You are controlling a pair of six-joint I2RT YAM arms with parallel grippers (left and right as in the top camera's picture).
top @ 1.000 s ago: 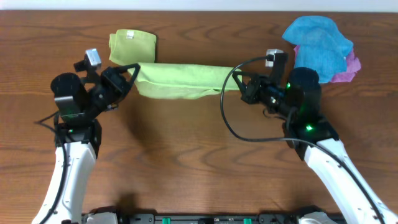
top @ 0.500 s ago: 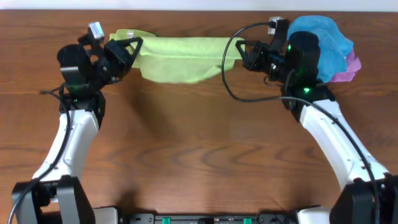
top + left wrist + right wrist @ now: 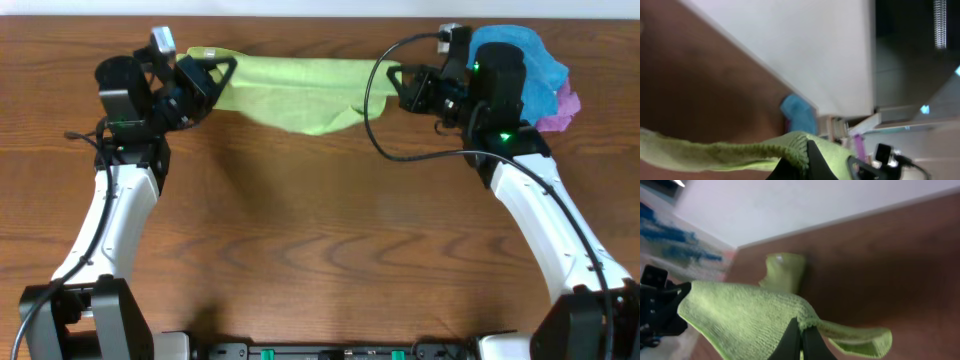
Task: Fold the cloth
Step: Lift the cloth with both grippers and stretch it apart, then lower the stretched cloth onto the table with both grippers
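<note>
A lime-green cloth (image 3: 295, 90) hangs stretched between my two grippers above the far part of the table. My left gripper (image 3: 222, 70) is shut on its left end; the left wrist view shows the cloth's edge (image 3: 755, 150) pinched in the black fingers (image 3: 815, 162). My right gripper (image 3: 392, 80) is shut on its right end; the right wrist view shows the cloth (image 3: 750, 312) clamped between the fingers (image 3: 792, 340), with a loose corner (image 3: 860, 342) drooping to the right. The cloth sags in the middle.
A folded lime-green cloth (image 3: 784, 271) lies at the far left, mostly hidden under the held cloth in the overhead view (image 3: 205, 53). A blue cloth (image 3: 535, 60) over a pink one (image 3: 560, 108) is piled at the far right, behind the right arm.
Both grippers have carried the stretched cloth away from me toward the table's far edge. It now covers most of the folded green cloth. Both arms have extended.
</note>
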